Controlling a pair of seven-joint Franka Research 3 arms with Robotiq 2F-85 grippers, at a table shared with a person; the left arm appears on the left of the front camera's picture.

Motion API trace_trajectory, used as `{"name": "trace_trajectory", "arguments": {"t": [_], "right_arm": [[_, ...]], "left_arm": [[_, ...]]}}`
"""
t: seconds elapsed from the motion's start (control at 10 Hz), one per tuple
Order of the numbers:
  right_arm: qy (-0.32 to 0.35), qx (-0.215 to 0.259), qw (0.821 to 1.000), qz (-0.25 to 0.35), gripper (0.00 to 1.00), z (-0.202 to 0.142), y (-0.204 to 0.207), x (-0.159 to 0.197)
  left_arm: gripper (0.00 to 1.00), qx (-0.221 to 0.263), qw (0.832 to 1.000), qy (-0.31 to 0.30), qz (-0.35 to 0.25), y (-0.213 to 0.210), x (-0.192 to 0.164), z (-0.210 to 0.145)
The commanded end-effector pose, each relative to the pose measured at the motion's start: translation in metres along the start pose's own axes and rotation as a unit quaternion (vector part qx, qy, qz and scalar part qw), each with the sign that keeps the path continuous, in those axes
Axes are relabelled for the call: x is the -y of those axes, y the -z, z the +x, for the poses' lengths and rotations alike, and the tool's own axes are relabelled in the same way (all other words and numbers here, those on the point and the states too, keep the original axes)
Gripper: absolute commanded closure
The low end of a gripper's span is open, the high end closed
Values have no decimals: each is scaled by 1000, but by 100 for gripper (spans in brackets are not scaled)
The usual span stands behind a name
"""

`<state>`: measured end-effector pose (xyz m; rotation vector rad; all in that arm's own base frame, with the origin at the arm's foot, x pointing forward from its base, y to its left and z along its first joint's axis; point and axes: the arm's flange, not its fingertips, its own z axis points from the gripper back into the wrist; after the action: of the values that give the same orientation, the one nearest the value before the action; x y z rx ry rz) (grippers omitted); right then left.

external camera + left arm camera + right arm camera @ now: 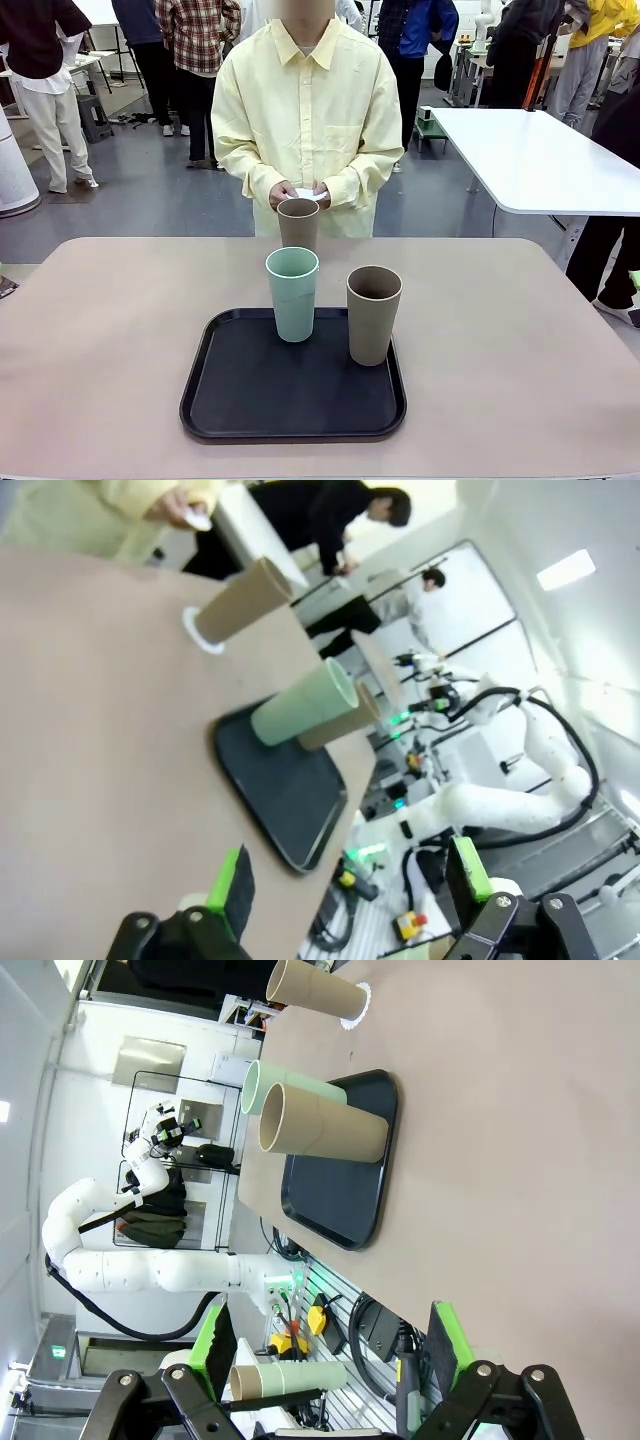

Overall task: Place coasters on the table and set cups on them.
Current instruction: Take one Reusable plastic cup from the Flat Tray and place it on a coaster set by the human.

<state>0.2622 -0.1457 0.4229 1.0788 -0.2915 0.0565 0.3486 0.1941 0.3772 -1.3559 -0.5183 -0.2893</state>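
On the pinkish table (100, 340), a taupe cup (298, 222) stands upright at the far middle on a white scalloped coaster (203, 641), whose edge (358, 1005) peeks out under the base. A mint green cup (292, 293) and a second taupe cup (373, 314) stand on the black tray (290, 400). Behind the far cup, the person's hands hold white coasters (308, 193). My left gripper (350, 880) is open, well back from the tray (290, 790). My right gripper (330, 1345) is open too, short of the tray (345, 1190). Neither holds anything.
A white table (540, 160) stands at the back right. Other people stand behind the person in the yellow shirt. Bare tabletop lies to the left and right of the tray.
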Motion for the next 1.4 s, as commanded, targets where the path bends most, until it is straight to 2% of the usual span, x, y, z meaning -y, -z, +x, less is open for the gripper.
{"name": "trace_trajectory", "arguments": {"t": [0.0, 0.1, 0.4, 0.7, 1.0, 1.3], "right_arm": [[-5, 5, 1000, 9, 0, 2, 0, 1], [-5, 5, 1000, 9, 0, 2, 0, 1], [-5, 5, 1000, 9, 0, 2, 0, 1], [-5, 5, 1000, 9, 0, 2, 0, 1], [-5, 5, 1000, 9, 0, 2, 0, 1], [-5, 5, 1000, 9, 0, 2, 0, 1]], "left_arm": [[0, 13, 1000, 5, -14, 0, -2, 5], [0, 16, 1000, 4, -14, 17, 3, 10], [0, -11, 999, -40, 20, 15, 4, 10], [0, -14, 996, -77, 51, 16, 4, 8], [0, -16, 995, -79, 64, 16, 3, 7], [0, -10, 996, -72, 46, 12, -4, 12]]}}
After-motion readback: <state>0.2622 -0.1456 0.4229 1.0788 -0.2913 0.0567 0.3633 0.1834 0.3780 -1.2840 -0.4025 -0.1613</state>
